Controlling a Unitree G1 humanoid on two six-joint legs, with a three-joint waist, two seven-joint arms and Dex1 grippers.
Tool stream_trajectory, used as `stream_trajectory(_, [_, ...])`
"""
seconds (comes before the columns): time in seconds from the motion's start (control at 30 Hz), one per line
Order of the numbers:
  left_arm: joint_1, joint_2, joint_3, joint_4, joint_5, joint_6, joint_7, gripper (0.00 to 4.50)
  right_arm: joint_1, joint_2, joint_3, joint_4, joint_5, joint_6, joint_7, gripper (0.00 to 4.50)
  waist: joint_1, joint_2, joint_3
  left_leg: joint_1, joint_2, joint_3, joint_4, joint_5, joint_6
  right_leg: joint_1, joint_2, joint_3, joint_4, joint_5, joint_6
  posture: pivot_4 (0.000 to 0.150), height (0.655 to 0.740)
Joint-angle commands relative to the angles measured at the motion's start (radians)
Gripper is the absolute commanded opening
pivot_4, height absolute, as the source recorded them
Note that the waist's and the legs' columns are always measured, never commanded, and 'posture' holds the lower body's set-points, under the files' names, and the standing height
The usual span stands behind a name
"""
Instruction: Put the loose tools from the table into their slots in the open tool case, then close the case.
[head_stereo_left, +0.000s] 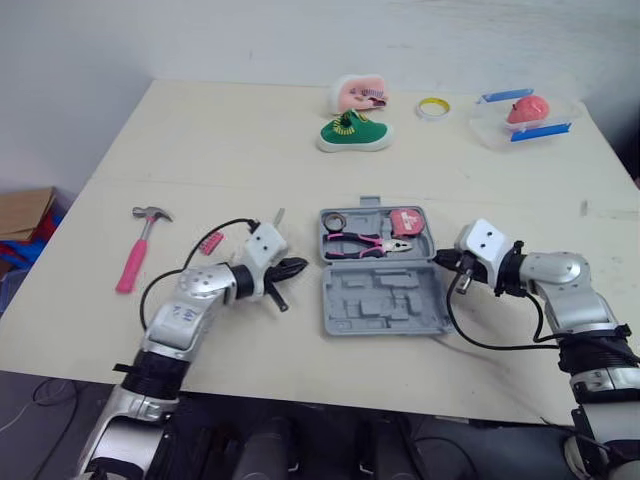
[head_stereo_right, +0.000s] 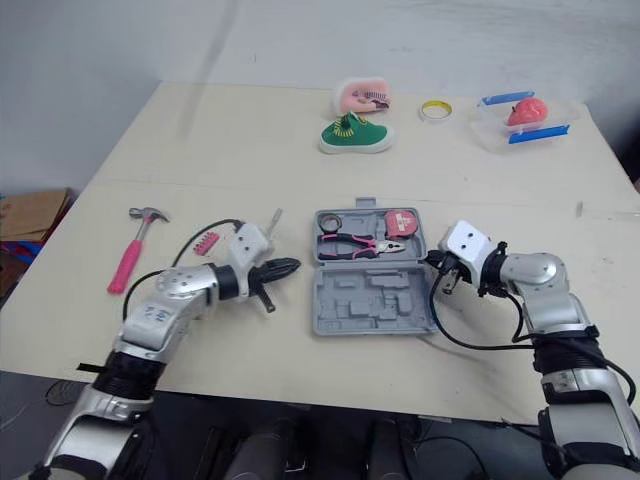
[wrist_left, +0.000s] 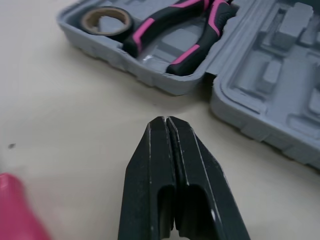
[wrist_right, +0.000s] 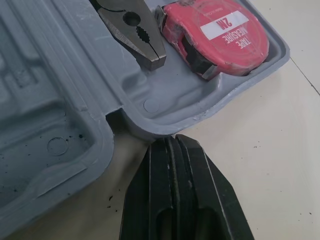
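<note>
With the left hand (head_stereo_left: 300, 267) and right hand (head_stereo_left: 442, 260) both shut and empty just beside the open tool case (head_stereo_left: 385, 290), both should stay shut and push the case from its two sides to shift it.

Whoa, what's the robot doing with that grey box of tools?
It is packing tools into an open grey tool case. The pliers, a tape measure and a roll of tape already lie inside. A pink-handled hammer and a small pink strip lie loose on the table, on the robot's left. The left gripper is beside the case's left side and the right gripper at its right edge, both shut and holding nothing.
</note>
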Motion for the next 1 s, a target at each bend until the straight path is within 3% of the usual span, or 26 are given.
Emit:
stream_trajectory(0.03, [-0.035, -0.031, -0.015, 0.006, 0.023, -0.005, 0.012, 0.00, 0.004, 0.000, -0.012, -0.042, 0.002, 0.011, -0.010, 0.08, -0.001, 0.000, 0.000, 0.000, 0.000, 0.000, 0.000, 0.000, 0.000, 0.000, 0.000, 0.000, 0.000, 0.000, 0.000, 0.150, 0.7400])
stream_trajectory(0.5, [-0.065, -0.092, -0.052, 0.103, 0.094, -0.023, 0.005, 0.00, 0.187, -0.009, -0.022, -0.380, 0.067, 0.178, 0.039, 0.08, 0.001, 0.000, 0.000, 0.001, 0.000, -0.001, 0.001, 0.000, 0.000, 0.000, -0.003, 0.000, -0.001, 0.000, 0.000, 0.150, 0.7400])
stream_trajectory(0.8, [0.005, -0.006, -0.062, -0.002, 0.069, -0.034, -0.136, 0.00, 0.329, -0.023, -0.049, -0.590, 0.116, 0.283, 0.039, 0.08, 0.000, 0.000, 0.000, 0.002, 0.001, -0.001, -0.001, -0.001, -0.001, 0.000, -0.003, 0.000, -0.003, 0.000, -0.001, 0.150, 0.7400])
stream_trajectory(1.0, [0.079, 0.032, -0.055, -0.089, 0.052, 0.005, -0.174, 0.00, 0.395, -0.039, -0.062, -0.638, 0.130, 0.303, 0.041, 0.08, 0.002, 0.000, 0.000, 0.002, 0.001, 0.000, -0.001, -0.001, 0.000, 0.001, -0.003, 0.000, -0.004, 0.000, 0.000, 0.150, 0.7400])
